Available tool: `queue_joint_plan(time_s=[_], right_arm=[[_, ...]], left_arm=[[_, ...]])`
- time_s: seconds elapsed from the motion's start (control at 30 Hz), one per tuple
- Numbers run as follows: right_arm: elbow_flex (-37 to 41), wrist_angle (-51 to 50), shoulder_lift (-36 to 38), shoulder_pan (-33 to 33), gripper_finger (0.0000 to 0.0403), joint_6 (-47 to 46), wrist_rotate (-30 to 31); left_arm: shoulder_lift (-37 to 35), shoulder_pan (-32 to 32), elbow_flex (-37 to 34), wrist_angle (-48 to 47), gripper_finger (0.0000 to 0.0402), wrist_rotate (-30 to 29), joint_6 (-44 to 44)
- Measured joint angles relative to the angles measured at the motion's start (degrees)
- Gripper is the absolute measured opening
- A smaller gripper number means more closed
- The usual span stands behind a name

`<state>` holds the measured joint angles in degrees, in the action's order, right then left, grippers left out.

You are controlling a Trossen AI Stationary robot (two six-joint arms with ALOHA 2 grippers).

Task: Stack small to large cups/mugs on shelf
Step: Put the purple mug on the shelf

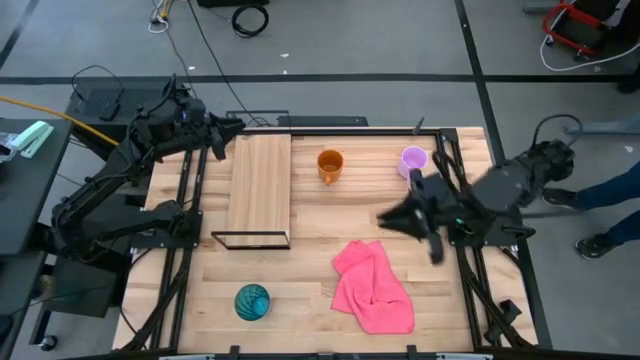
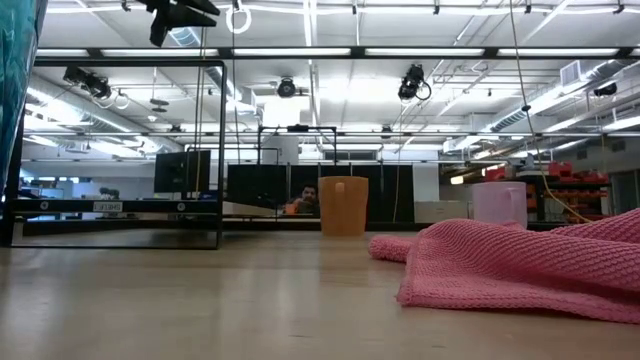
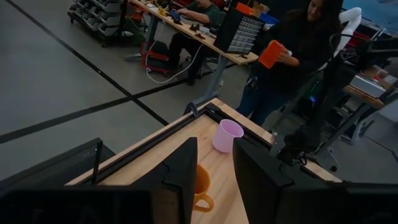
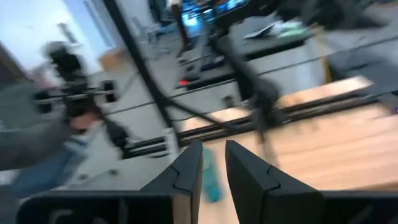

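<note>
Status: no stacking is done. The shelf [image 1: 260,188] stands left of centre on the desk [image 1: 310,290], and its board is bare. The orange mug [image 1: 330,165] and the pale purple mug [image 1: 413,160] sit apart on the far side, right of the shelf. The teal cup [image 1: 252,302] sits alone at the near edge.

The left tool [image 1: 236,128] hovers over the shelf's far end, fingers apart and empty. The right tool [image 1: 385,220] hovers over mid-desk, near the pink cloth [image 1: 375,287], fingers apart and empty.

Remaining: all three cups.
</note>
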<state>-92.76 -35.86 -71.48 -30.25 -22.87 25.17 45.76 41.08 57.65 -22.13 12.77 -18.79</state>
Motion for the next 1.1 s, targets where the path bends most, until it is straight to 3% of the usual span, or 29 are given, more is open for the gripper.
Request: queue_joint_plan(time_s=[0.33,0.57,0.7,0.83,1.03,1.1], right_arm=[[-0.2,1.6,2.4,25.9,0.0077,14.0,1.7],[-0.2,-1.5,8.3,50.7,0.0077,11.9,3.7],[-0.2,-10.6,12.7,61.7,0.0077,5.9,3.7],[-0.2,-25.6,17.5,65.8,0.0077,-0.8,3.5],[-0.2,-48.8,24.0,65.8,0.0077,-10.3,3.8],[-0.1,-54.8,26.5,65.8,0.0077,-13.4,6.7]], left_arm=[[0.0,-1.9,0.0,0.0,0.0110,0.0,0.0],[0.0,-1.9,0.0,0.0,0.0114,0.0,0.0],[0.0,-1.9,0.0,0.0,0.0111,0.0,0.0],[0.0,-1.9,0.0,0.0,0.0111,0.0,0.0],[0.0,-1.9,0.0,0.7,0.0113,0.0,0.6],[0.0,-1.8,0.0,1.3,0.0111,0.0,0.6]])
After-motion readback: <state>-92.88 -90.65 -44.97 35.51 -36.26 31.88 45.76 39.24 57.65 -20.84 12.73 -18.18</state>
